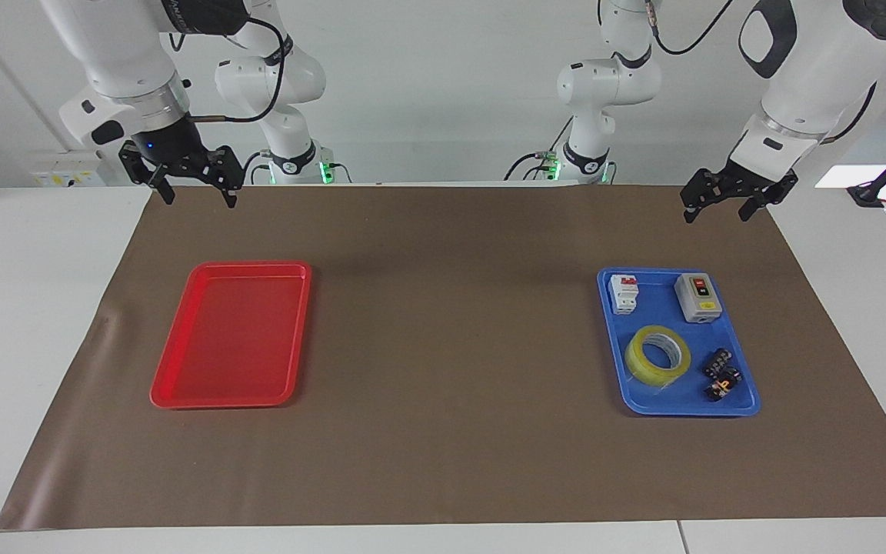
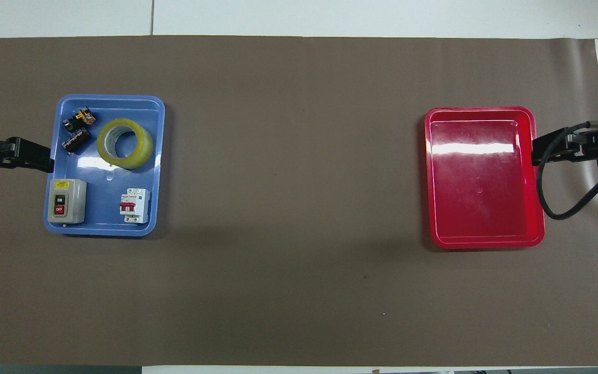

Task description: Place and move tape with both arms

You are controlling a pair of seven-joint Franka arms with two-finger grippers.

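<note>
White walls and a white surface [image 1: 12, 346] framed the scene, with a broad brown paper mat [image 1: 451, 462] spread over most of the top. On it, toward the left arm's end, sat a blue rectangular plastic tray [image 1: 751, 400], and in that tray lay the roll of translucent yellow packing tape [image 1: 657, 355], flat on its side, its whitish inner core ring facing up. The tape occupied the tray's half farther from the robots. Just beside it, in the same half, lay a small cluster of black electrical parts with orange marks [image 1: 721, 375], apart from the roll. Nearer to the robots in the tray stood a grey switch box with on and off buttons [image 1: 697, 297] and a white circuit breaker with a red lever [image 1: 624, 293], each clear of the tape.

Toward the right arm's end, well apart, lay a red rectangular plastic tray [image 1: 174, 385]. Between the two trays stretched bare brown mat, and more of it ran from both trays to the mat edge farthest from the robots.

Both arms waited raised. The left pincer [image 1: 718, 212] hung by the blue tray's outer side edge, its fingers apart and holding nothing. The right pincer [image 1: 198, 194] hung likewise by the red tray's outer side edge, fingers spread, gripping nothing.
</note>
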